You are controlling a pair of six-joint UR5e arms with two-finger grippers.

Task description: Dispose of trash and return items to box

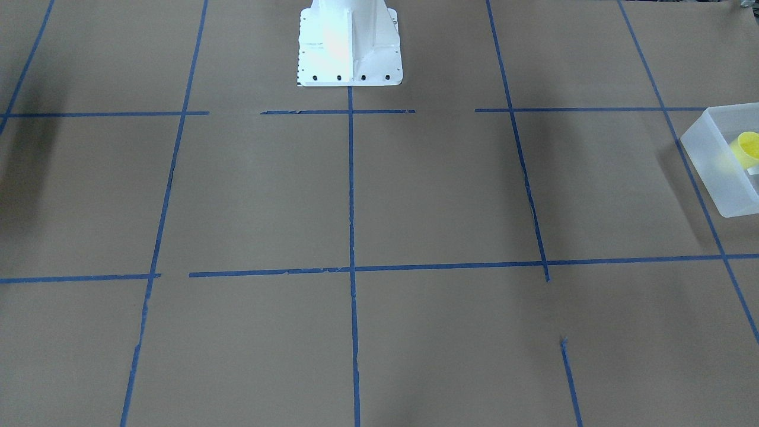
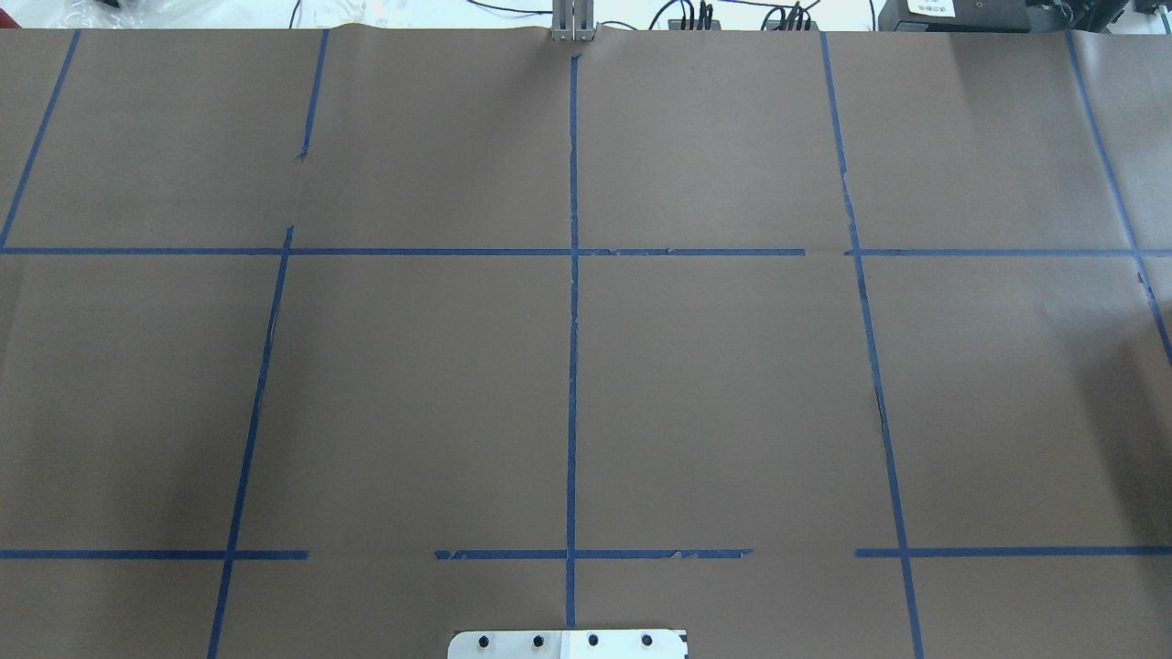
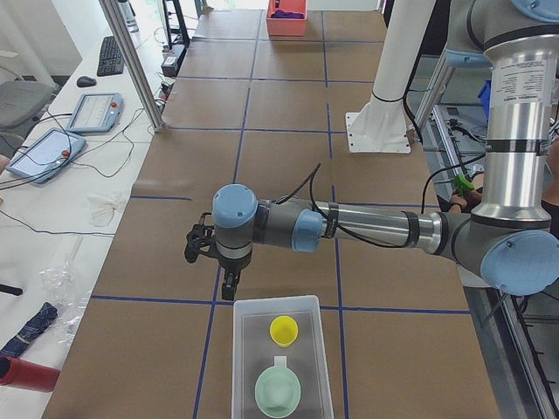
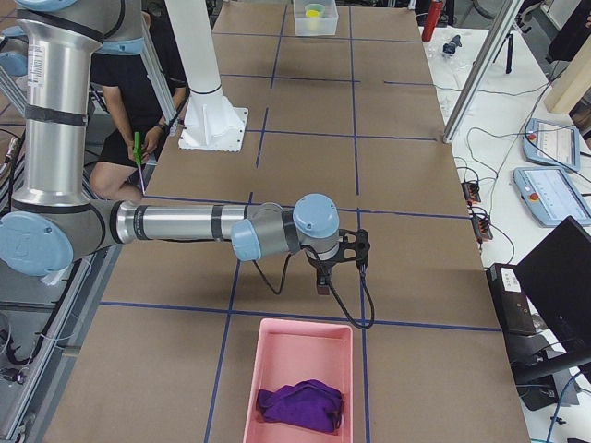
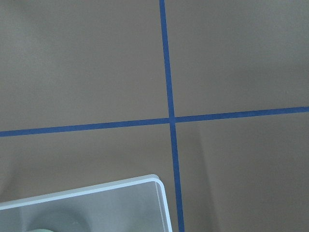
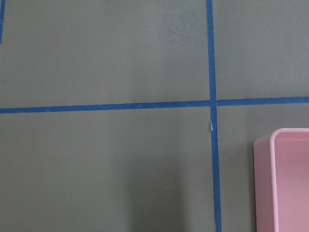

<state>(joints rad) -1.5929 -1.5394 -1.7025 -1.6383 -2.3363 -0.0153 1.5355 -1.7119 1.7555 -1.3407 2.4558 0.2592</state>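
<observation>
The frosted-white box (image 3: 241,351) stands at the table's left end, and its corner shows in the left wrist view (image 5: 162,193) and at the front-facing view's right edge (image 1: 711,178). Inside it lie the small yellow cup (image 3: 283,330), also seen from the front (image 1: 748,146), and a pale green bowl (image 3: 278,391). My left gripper (image 3: 229,286) hangs just beyond the box's far end. My right gripper (image 4: 321,282) hangs just beyond a pink bin (image 4: 261,369). Both grippers show only in the side views, so I cannot tell whether either is open or shut.
The pink bin, seen also in the right wrist view (image 6: 270,183), holds a purple cloth (image 4: 300,404). The white robot pedestal (image 1: 350,47) stands at the table's back middle. Blue tape lines grid the brown paper. A person (image 4: 138,83) sits beside the robot.
</observation>
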